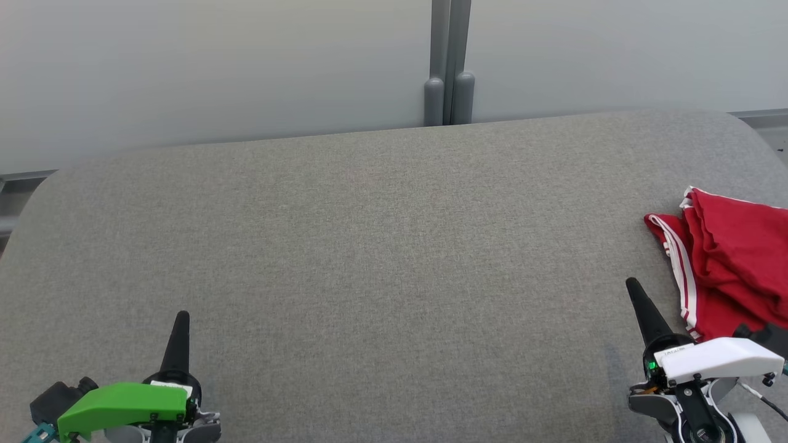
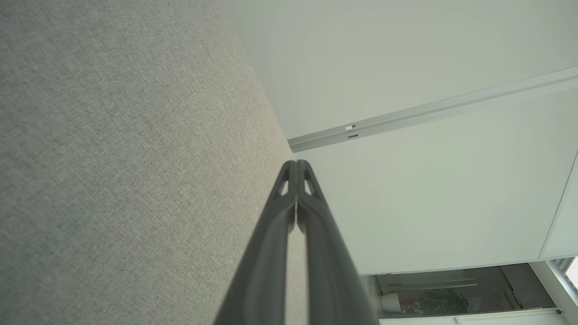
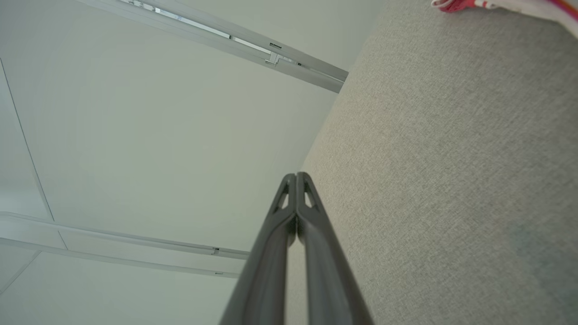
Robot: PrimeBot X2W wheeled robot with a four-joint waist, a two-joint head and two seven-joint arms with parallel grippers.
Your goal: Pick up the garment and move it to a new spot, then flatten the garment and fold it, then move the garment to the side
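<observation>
Grey woven pad (image 1: 369, 246) fills the lower two thirds of the head view. It is flat, with rounded far corners at upper left and upper right. Faint darker smudge on the weave at lower right.

Behind the pad are plain pale wall panels. A grey post (image 1: 449, 55) at top centre splits them, with two rounded caps at its foot. Grey ledge strip at far left edge (image 1: 18, 178), and another at far right.

Garment (image 1: 732, 264) is red with white stripe trim. It lies crumpled on the pad at the right edge of the frame, partly cut off. In the right wrist view a bit of it (image 3: 456, 4) shows at the top right corner.

Left gripper (image 1: 182, 317) is at lower left with a green cover (image 1: 123, 403), fingers pressed together over bare pad, well apart from the garment. In the left wrist view the tips (image 2: 296, 163) are closed with nothing between them. Pad is on the left there and panels on the right, with a pale rail (image 2: 429, 110) running diagonally. Dark opening at lower right, contents too blurred to tell.

Right gripper (image 1: 631, 284) is at lower right with a white cover (image 1: 717, 357), fingers together and empty, tip just left of the garment, not touching it. In the right wrist view the tips (image 3: 295, 175) are closed, with panels and two rails on the left (image 3: 216, 34) and pad on the right.
</observation>
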